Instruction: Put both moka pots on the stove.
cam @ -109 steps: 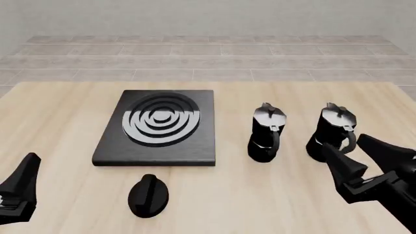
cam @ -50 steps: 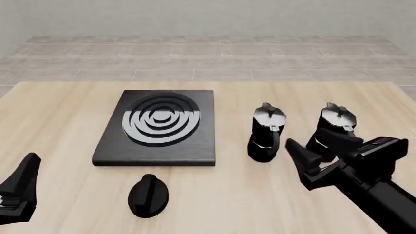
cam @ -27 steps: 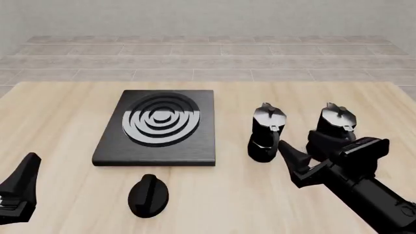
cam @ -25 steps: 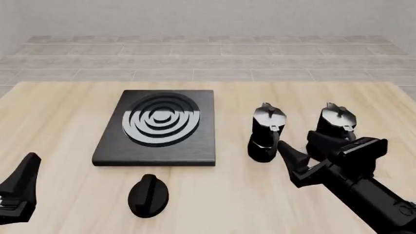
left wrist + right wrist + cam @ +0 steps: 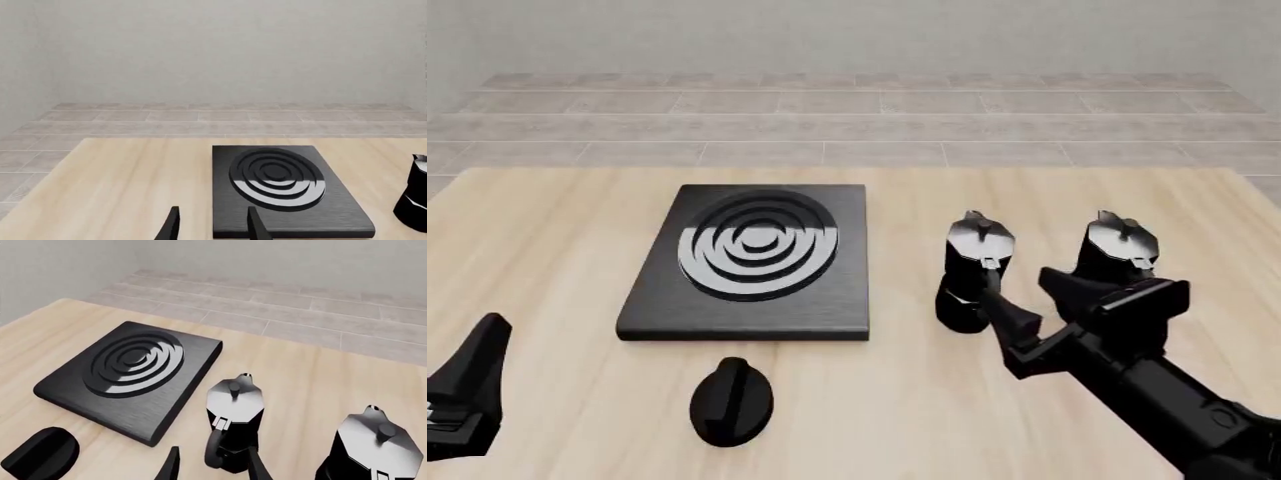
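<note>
Two moka pots sit upright on the wooden surface (image 5: 561, 230), both on its right half and neither on the stove (image 5: 754, 262) yet. We'll call them the left pot (image 5: 974, 270) and the right pot (image 5: 1116, 262); they stand side by side with a clear gap between them, about level with the stove's front half. Each has its silver-grey lid closed, and its black handle points toward the near edge.

The stove lies flat left of centre, close to the far edge, with its burner rings bare. An oval black knob (image 5: 733, 401) lies just in front of the stove's near edge, closer to us.

Our right end effector (image 5: 1030, 304) comes in from the near right corner and hovers just on the near side of the pots, roughly in line with the gap between them. Its fingers are spread apart and hold nothing. In the front view one finger overlaps the left pot's lower body and the other overlaps the right pot, but we can't tell whether either actually touches. From the right wrist camera the left pot's handle sits right ahead between the two fingertips (image 5: 169, 466).

Our left end effector (image 5: 467, 385) is parked down at the near left corner, well away from everything, fingers slightly apart and empty, as the left wrist view shows with the stove ahead of it.
</note>
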You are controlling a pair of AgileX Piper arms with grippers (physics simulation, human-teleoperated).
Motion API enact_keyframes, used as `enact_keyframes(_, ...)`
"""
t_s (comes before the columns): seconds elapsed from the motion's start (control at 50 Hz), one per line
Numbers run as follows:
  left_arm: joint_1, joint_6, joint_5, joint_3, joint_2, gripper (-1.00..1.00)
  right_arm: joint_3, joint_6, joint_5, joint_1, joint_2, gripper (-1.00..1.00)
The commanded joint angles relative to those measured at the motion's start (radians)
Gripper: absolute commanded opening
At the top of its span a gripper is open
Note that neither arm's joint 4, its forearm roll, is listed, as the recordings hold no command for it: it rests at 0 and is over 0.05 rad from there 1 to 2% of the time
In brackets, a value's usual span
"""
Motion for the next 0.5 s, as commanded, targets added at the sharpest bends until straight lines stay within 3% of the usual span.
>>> enact_keyframes(0.02, 0.0, 0.0, -0.002, 0.001, 0.001, 1.0, -0.012, 0.0, -0.034, 0.003, 0.052, 1.0)
enact_keyframes(0.5, 0.0, 0.0, 0.001, -0.001, 0.0, 1.0, -0.036, 0.001, -0.073, 0.016, 0.131, 1.0)
